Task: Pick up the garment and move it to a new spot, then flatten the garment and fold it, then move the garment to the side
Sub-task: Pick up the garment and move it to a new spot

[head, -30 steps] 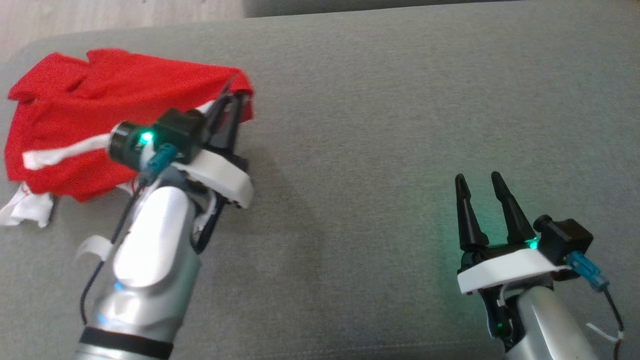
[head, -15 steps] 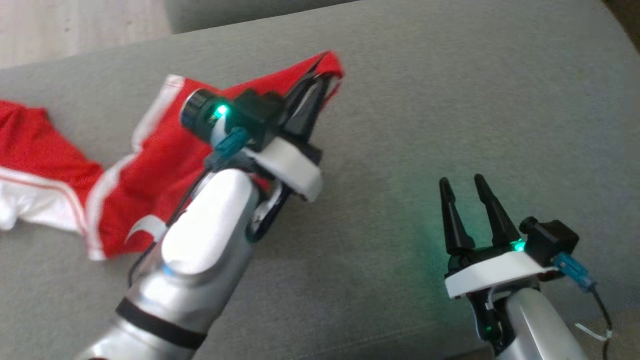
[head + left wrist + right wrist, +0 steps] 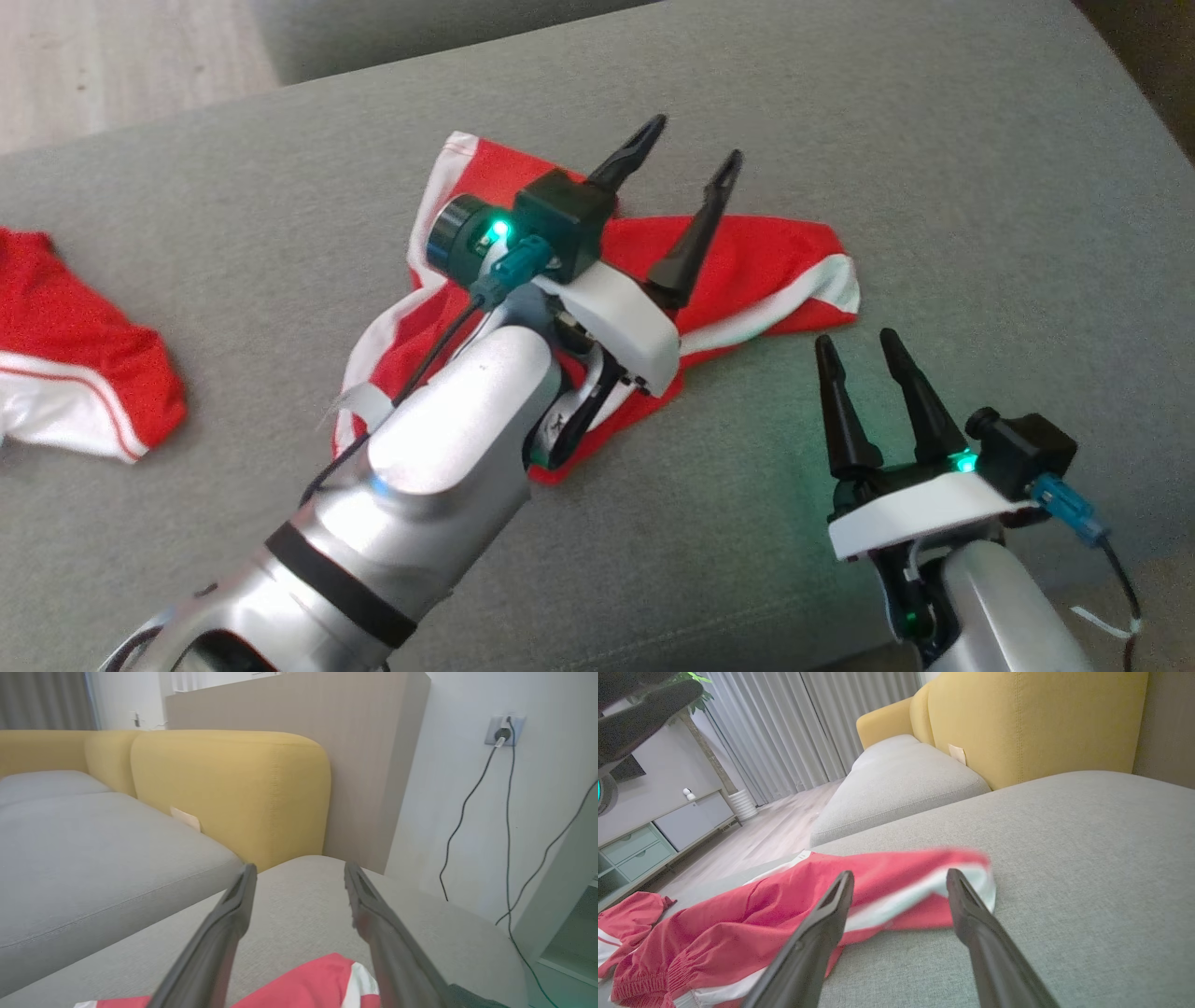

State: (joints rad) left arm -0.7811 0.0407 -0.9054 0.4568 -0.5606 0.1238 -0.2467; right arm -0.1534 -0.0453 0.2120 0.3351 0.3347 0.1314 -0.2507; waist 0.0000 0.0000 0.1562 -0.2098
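A home living room — yellow-backed sofa [image 3: 1041,718] at upper right, long curtains [image 3: 784,732] top centre, drawer cabinet [image 3: 658,835] at left, wood floor [image 3: 775,835]

A broad grey woven-fabric sofa cushion [image 3: 934,140] carries a crumpled red garment with white side stripes [image 3: 766,261] near its middle. A second red-and-white cloth [image 3: 84,355] lies well apart, leftward.

— What stands behind the grey seat [image 3: 887,112]?
— A yellow backrest [image 3: 1041,718] at one o'clock in the right wrist view, pale curtains [image 3: 794,728] at eleven, and wooden floor [image 3: 775,830] beneath them.
— And the wall [image 3: 448,742]?
— White, with a socket [image 3: 502,730] at two o'clock in the left wrist view.
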